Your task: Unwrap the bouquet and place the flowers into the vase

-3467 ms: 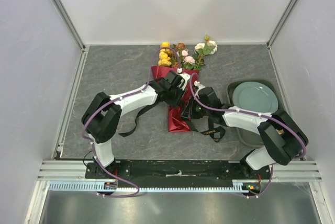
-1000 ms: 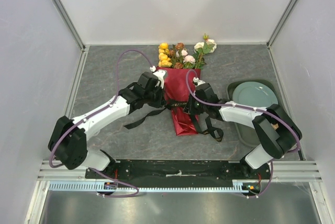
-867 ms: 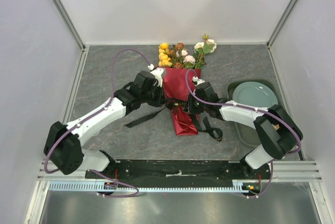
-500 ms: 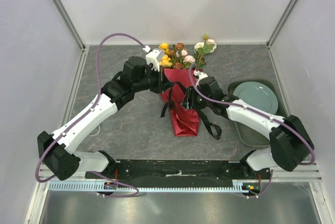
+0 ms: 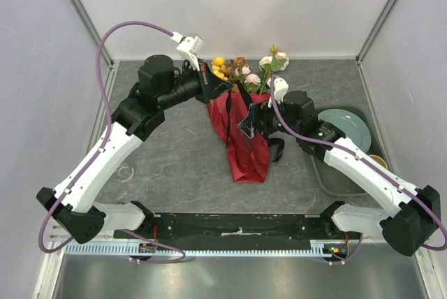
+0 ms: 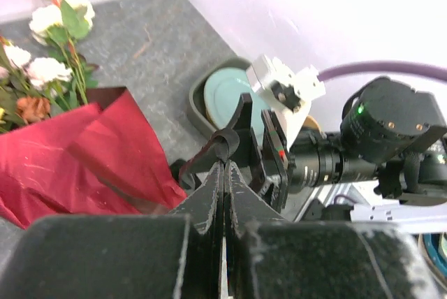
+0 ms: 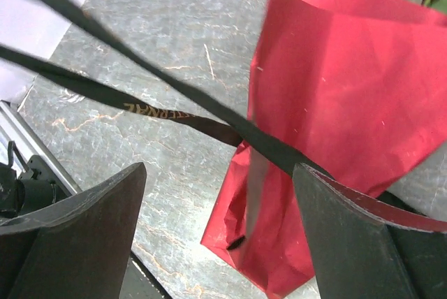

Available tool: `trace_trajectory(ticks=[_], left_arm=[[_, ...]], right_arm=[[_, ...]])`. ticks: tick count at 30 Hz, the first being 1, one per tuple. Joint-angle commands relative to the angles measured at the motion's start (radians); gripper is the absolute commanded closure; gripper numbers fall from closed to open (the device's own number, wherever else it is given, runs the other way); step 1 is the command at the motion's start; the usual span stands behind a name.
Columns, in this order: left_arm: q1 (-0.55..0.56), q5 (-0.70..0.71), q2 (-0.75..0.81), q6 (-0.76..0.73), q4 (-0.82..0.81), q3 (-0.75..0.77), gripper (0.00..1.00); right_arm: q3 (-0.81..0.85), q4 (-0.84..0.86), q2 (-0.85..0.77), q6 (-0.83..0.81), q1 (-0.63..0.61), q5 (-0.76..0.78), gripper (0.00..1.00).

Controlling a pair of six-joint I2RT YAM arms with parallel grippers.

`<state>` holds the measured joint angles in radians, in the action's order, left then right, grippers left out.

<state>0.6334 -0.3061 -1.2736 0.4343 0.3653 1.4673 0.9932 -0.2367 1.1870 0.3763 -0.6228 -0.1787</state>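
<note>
The table (image 5: 160, 173) is covered in a dark grey, stone-look surface with pale veins running through it. Plain white panels close it in on three sides: a back wall (image 5: 230, 5), a left wall (image 5: 35, 103) and a right wall (image 5: 412, 68). Slanting aluminium posts (image 5: 82, 14) stand at the two far corners. An aluminium strip (image 5: 94, 145) runs along the table's left edge, and a ribbed aluminium rail (image 5: 84, 223) crosses the near edge. Below the rail lies a sheet of brushed metal (image 5: 230, 278). The light is even and soft, casting only faint shadows.
</note>
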Motion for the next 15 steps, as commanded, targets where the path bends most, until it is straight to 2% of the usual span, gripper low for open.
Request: trace_trajectory(ticks=[1, 4, 9, 15], left_arm=[[-0.024, 0.032, 0.057, 0.052, -0.034, 0.106, 0.98], [-0.037, 0.051, 0.065, 0.054, -0.029, 0.145, 0.98], [-0.051, 0.148, 0.066, -0.015, 0.021, 0.246, 0.98], [-0.051, 0.355, 0.062, -0.209, 0.135, 0.456, 0.98]], right_arm=[[0.073, 0.007, -0.035, -0.109, -0.026, -0.003, 0.06], [0.1, -0.003, -0.046, -0.137, -0.032, 0.034, 0.02], [0.137, -0.006, -0.021, -0.123, -0.034, 0.035, 0.02], [0.113, -0.006, -0.013, -0.091, -0.035, 0.071, 0.02]])
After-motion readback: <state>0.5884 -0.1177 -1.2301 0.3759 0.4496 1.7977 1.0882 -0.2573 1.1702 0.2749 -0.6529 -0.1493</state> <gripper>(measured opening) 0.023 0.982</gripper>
